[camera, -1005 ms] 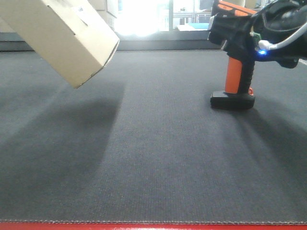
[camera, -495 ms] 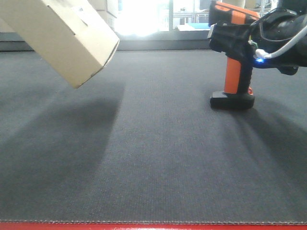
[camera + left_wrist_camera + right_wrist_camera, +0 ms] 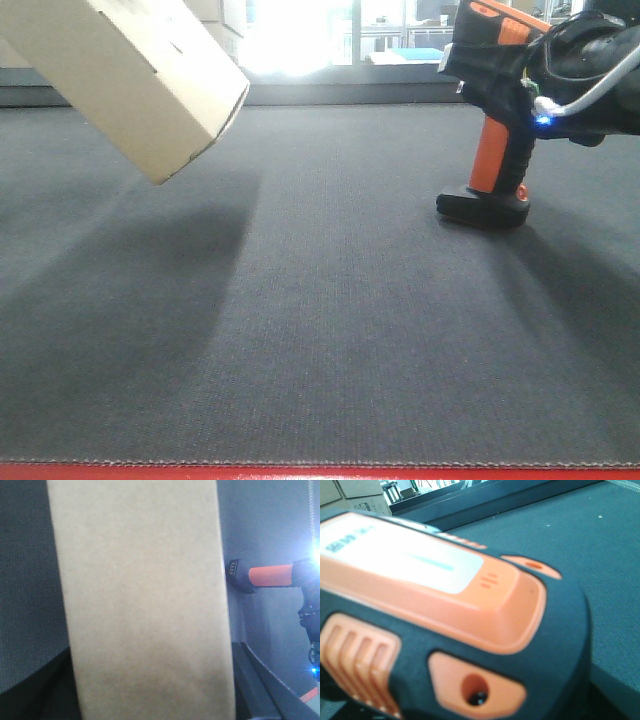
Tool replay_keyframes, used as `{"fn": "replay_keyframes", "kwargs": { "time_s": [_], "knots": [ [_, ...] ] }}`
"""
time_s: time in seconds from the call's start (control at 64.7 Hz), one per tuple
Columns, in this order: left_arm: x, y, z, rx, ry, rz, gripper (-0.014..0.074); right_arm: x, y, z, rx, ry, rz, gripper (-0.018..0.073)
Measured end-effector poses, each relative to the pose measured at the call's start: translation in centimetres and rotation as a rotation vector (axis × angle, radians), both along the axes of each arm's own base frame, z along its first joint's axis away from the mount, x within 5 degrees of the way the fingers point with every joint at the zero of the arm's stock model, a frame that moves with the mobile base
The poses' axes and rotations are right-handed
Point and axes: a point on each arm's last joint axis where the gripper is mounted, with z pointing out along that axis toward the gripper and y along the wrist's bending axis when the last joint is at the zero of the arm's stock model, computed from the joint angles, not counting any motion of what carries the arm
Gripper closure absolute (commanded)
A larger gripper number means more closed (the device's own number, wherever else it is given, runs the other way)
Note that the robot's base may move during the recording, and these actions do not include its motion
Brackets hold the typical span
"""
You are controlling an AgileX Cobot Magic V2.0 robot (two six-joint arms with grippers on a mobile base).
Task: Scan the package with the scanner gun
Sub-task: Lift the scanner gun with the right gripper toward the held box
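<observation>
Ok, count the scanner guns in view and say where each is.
1. The scanner gun stands tilted on the dark mat at the right, its head in the right gripper. The package blocks much of the left wrist view, so another could be hidden.

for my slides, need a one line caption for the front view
Tilted package hangs over the dark mat at left; at right the scanner leans on its base.
</observation>
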Motion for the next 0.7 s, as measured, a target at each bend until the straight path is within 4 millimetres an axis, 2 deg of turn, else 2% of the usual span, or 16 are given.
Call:
{"fn": "replay_keyframes", "kwargs": {
  "time_s": [0.17,0.34,0.51,0.696],
  "knots": [
    [0.0,0.0,0.0,0.000,0.000,0.000,0.0707,-0.1,0.0,0.2,-0.011,0.006,0.008,0.0713],
    [0.0,0.0,0.0,0.000,0.000,0.000,0.0707,-0.6,0.2,1.2,-0.081,0.037,0.068,0.0713],
    [0.0,0.0,0.0,0.001,-0.001,-0.001,0.0707,-1.5,0.9,3.9,-0.220,0.051,0.210,0.0713],
    [0.0,0.2,-0.1,0.028,-0.005,-0.006,0.0707,-1.5,2.1,6.7,-0.350,0.092,0.377,0.0713]
  ]
}}
